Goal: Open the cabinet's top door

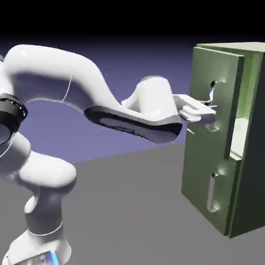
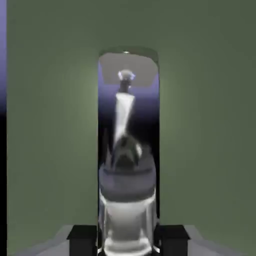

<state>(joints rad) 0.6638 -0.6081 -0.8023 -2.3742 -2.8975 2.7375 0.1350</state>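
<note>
The olive-green cabinet (image 1: 254, 171) stands at the exterior view's right. Its top door (image 1: 203, 72) stands slightly ajar, and a strip of pale interior (image 1: 241, 135) shows past its edge. My gripper (image 1: 209, 112) reaches to the door's flat front and is shut on the vertical silver handle (image 1: 212, 96). In the hand view the handle (image 2: 125, 117) runs up the middle, large and shiny. It passes between my dark fingertips (image 2: 82, 238) at the bottom edge. Green door panel (image 2: 50, 130) fills both sides.
Below the top door sits the shorter lower door (image 1: 198, 199) with its own silver handle (image 1: 212, 194). The arm stretches level from the exterior view's left over the grey table (image 1: 129, 207).
</note>
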